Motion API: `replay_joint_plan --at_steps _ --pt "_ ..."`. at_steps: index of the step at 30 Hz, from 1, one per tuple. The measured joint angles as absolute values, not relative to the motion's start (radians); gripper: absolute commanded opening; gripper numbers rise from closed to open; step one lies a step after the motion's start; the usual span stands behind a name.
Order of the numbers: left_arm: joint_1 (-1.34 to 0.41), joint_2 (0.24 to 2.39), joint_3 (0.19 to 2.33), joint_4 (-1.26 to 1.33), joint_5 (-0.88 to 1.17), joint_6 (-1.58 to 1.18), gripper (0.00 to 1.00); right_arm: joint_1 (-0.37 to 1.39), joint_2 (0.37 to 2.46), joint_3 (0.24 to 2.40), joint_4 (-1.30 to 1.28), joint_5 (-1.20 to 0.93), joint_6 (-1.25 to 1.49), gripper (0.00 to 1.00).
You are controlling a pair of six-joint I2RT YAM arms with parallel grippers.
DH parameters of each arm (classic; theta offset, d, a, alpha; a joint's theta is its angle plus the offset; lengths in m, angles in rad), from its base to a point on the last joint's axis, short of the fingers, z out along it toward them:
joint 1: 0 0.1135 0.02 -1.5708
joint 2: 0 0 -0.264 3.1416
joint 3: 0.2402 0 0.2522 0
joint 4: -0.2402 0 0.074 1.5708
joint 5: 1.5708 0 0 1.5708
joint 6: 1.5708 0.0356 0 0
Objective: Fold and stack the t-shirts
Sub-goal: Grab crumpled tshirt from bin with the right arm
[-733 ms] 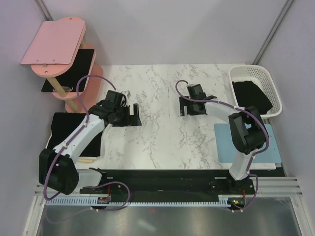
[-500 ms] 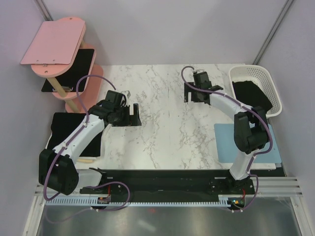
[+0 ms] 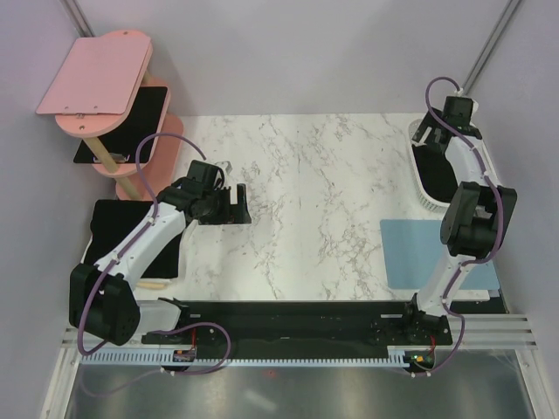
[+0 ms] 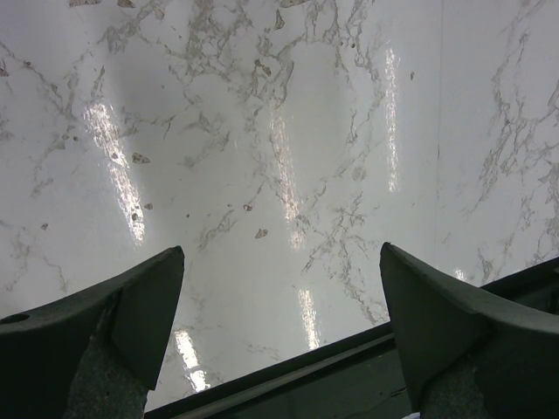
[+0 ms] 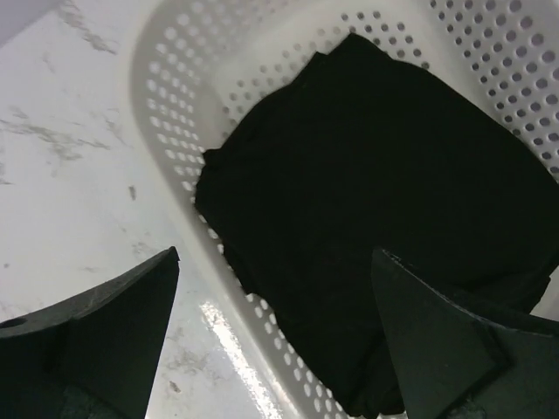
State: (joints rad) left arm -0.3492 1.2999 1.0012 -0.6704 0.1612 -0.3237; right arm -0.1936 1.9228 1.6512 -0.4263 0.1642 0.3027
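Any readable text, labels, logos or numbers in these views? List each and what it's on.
None readable in any view.
T-shirt in the basket: plain black fabric showing, no print or tag visible.
Black cloth at the far left: no print visible from above.
Pink shelf and blue mat: no markings to be seen.

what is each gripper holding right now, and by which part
Nothing is held. The left gripper is open above the marble table; the right gripper is open above the black t-shirt in the white basket, not gripping it.
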Motion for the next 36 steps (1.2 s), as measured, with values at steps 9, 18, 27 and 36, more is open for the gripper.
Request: replay_joint_plan --at_steps 9,18,27,36 --pt "-0.349 1.301 1.001 -0.671 0.161 -0.324 1.0 -0.225 2.079 1.656 -0.485 0.165 0.327 0.98" --pt "-0.349 1.304 1.001 -0.671 0.161 -0.324 1.0 -0.229 2.119 1.656 -0.479 0.162 0.348 0.14" --pt "-0.349 1.306 0.995 -0.671 0.16 -0.324 1.0 -0.24 2.095 1.602 -0.454 0.16 0.38 0.0" --pt "-0.349 1.306 0.993 -0.671 0.16 -0.324 1.0 -0.226 1.714 1.514 -0.38 0.167 0.364 0.0"
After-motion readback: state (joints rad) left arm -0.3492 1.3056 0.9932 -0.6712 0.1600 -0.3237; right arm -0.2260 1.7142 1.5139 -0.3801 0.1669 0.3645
